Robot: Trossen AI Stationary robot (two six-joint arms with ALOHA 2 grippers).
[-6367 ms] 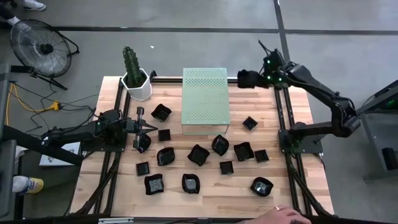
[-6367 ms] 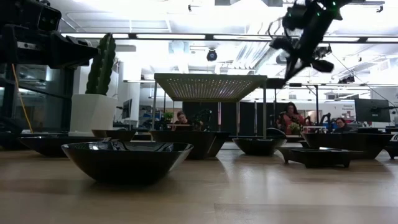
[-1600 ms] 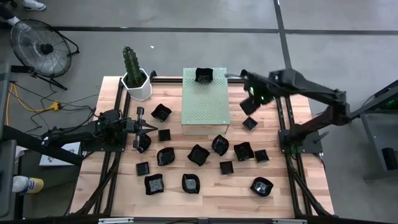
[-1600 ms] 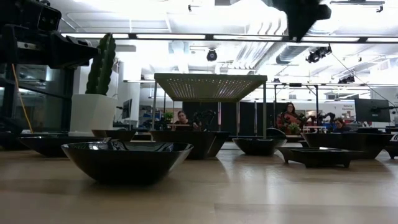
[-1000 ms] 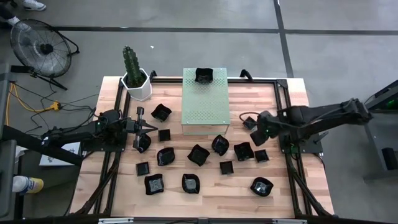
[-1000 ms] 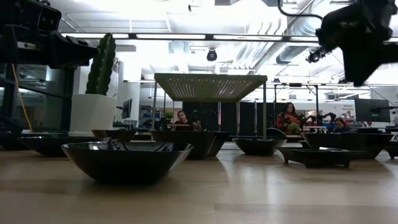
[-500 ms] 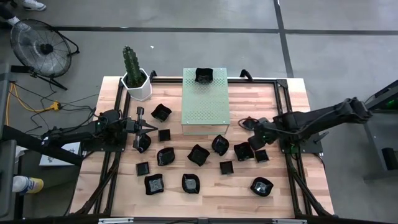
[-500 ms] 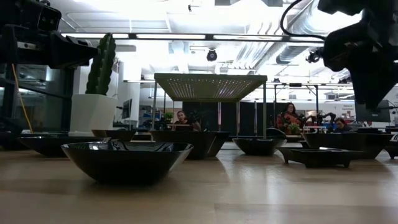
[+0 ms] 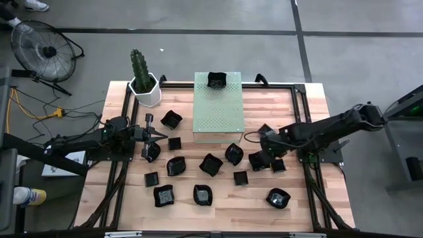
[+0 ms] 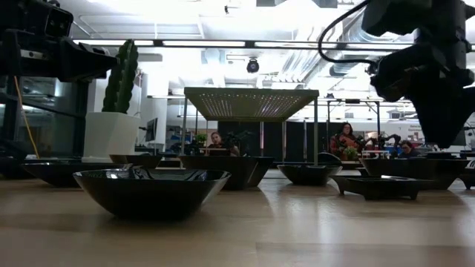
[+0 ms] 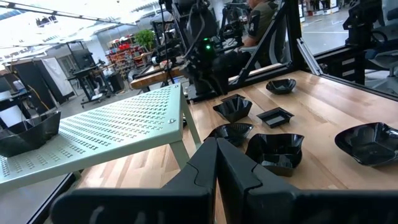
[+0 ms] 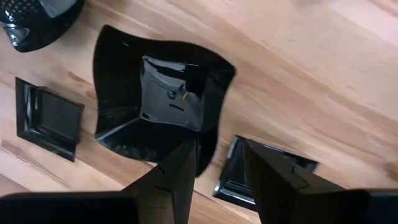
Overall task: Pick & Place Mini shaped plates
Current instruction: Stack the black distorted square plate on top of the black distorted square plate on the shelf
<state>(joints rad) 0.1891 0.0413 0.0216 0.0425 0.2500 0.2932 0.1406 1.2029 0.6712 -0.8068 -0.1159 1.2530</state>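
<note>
Our right gripper (image 9: 263,147) hangs spread over a wavy-edged glossy black dish (image 12: 158,102).

The dish's near rim lies directly under our parted fingers (image 12: 177,180), a small square black plate (image 12: 249,171) crowding just beside it. One black dish (image 9: 216,80) already sits on the pale green perforated block (image 9: 219,116). Our left gripper (image 9: 162,136), pressed together, waits far across.

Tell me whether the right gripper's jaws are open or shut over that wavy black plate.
Open. In the right wrist view the right gripper has a clear gap between its two dark fingers, straddling the edge of the wavy black plate, not yet clamped on it.
</note>
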